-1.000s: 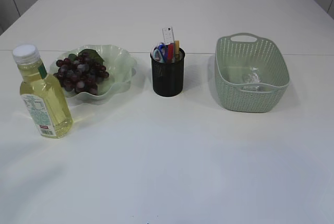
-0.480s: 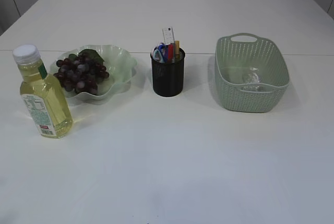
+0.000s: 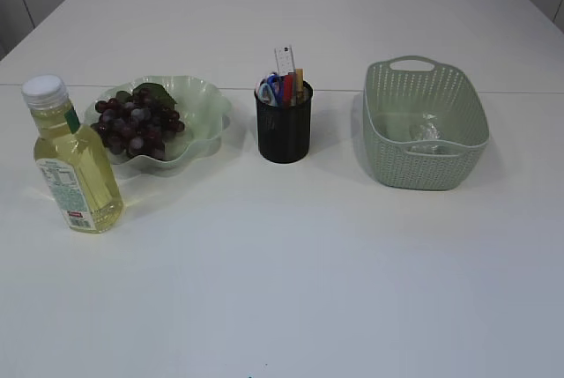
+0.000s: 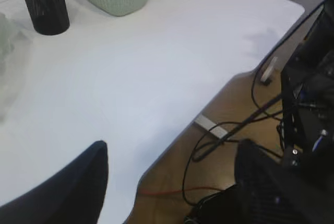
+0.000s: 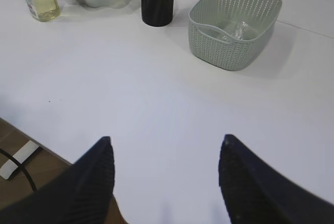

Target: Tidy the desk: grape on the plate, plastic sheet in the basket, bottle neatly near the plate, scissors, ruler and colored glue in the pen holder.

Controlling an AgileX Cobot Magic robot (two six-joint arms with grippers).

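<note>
Exterior view: grape (image 3: 137,124) lies on the plate (image 3: 204,105), left of centre. Bottle (image 3: 72,162) stands upright just beside the plate, lower left. Pen holder (image 3: 283,127) at centre carries scissors (image 3: 269,89), ruler (image 3: 283,60) and colored glue (image 3: 287,87). Plastic sheet (image 3: 426,131) sits in the basket (image 3: 423,122), right of centre. Left claw (image 4: 172,182) and right claw (image 5: 164,174) stand wide open, empty, above the near bench (image 3: 291,272) edge. Judgement: all items placed; best to keep both arms clear and disturb nothing.

A lab: bare white table (image 3: 291,246), loose cables (image 4: 229,130) on wood floor.
</note>
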